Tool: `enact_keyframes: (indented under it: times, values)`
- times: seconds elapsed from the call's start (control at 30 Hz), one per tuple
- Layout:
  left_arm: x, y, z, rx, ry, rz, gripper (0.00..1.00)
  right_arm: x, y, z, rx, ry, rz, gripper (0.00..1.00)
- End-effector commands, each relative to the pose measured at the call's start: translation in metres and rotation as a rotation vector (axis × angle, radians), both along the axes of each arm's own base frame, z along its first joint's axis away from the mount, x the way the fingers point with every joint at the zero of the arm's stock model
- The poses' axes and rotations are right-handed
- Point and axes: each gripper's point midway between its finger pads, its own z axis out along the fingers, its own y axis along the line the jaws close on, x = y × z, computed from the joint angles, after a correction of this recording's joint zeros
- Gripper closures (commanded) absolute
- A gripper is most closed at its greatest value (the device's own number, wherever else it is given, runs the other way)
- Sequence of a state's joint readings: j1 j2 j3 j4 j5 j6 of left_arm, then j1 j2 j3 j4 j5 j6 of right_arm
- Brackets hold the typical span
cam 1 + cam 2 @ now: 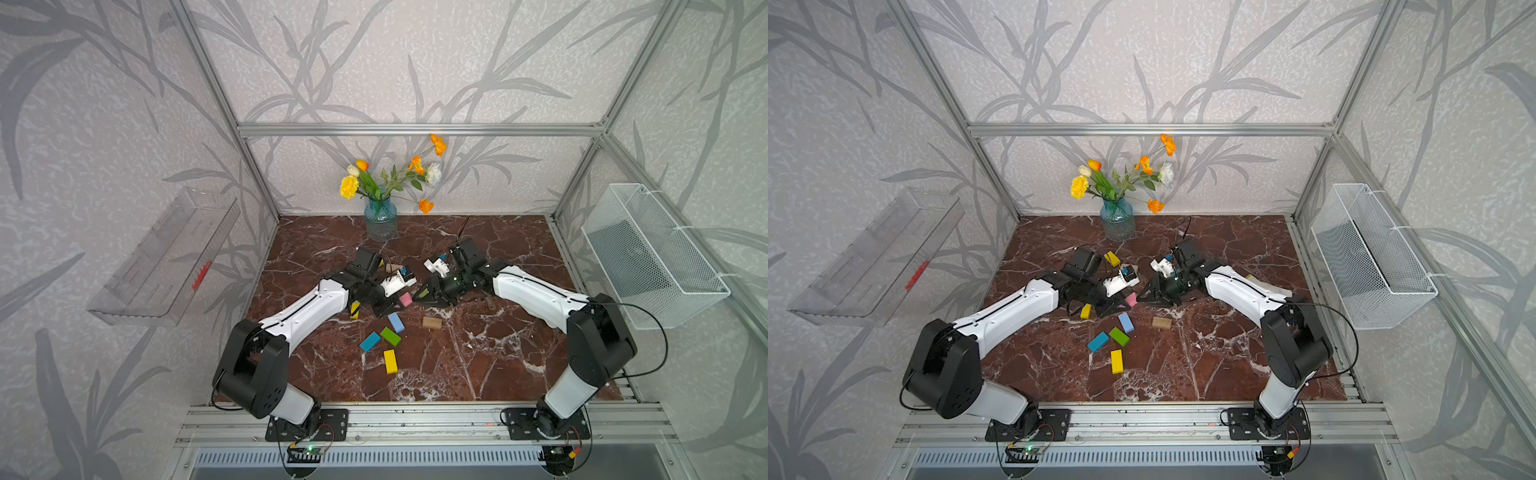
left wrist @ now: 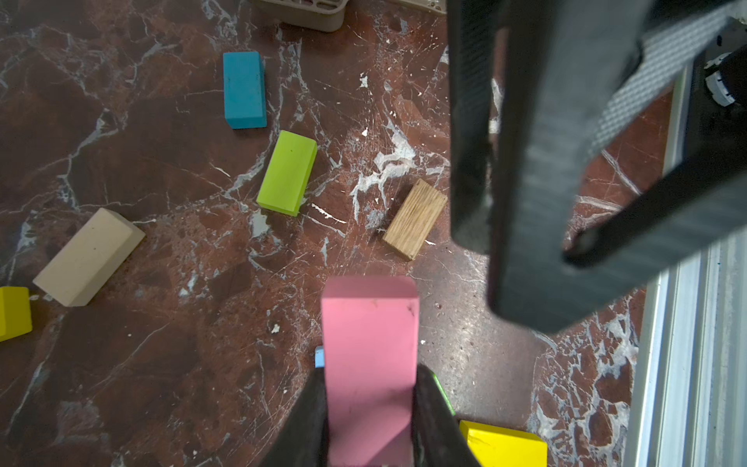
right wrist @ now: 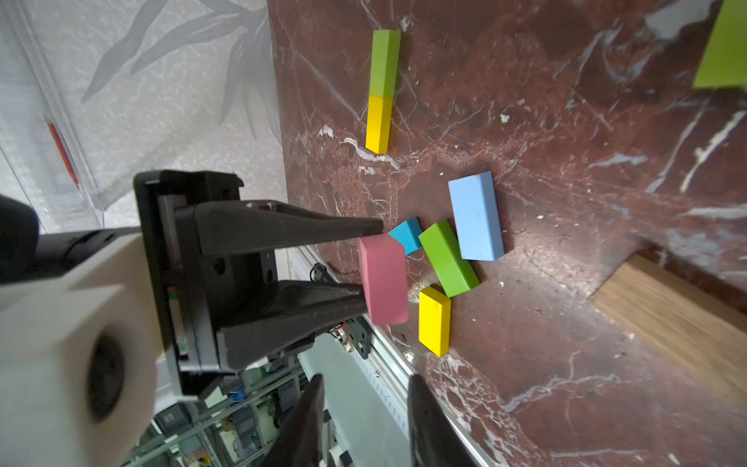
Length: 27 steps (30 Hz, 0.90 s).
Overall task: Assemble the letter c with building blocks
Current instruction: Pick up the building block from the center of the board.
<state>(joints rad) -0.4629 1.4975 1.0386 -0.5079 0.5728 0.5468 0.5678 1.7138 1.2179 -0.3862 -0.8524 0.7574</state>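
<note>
I'm looking into a booth walled in pale wallpaper [image 1: 415, 62] with grey leaf sprays, braced by an aluminium frame [image 1: 415, 129]. The tabletop [image 1: 498, 353] is red-brown marble veined white. At 12 o'clock a blue glass vase [image 1: 380, 222] of yellow and orange flowers [image 1: 349, 187] stands by the back wall. At 9 o'clock hangs a clear shelf [image 1: 166, 257], and at 3 o'clock a white mesh basket [image 1: 652, 257]. The light is soft and even.
</note>
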Motion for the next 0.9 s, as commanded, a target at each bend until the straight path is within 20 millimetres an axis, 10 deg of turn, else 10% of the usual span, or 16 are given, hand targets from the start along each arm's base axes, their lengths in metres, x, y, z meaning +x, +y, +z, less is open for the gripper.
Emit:
enact_keyframes:
  times: [0.0, 0.7, 0.87]
  values:
    - [-0.006, -0.006, 0.011, -0.042, -0.026, -0.044, 0.74, 0.006, 0.011, 0.003, 0.019, 0.010, -0.006, 0.65]
    - [-0.014, -0.010, 0.014, -0.071, -0.008, -0.084, 0.74, 0.015, 0.016, -0.002, 0.018, 0.001, -0.051, 0.78]
    - [-0.011, -0.009, 0.015, -0.071, -0.008, -0.057, 0.58, 0.013, 0.018, -0.002, 0.034, 0.000, -0.032, 0.89]
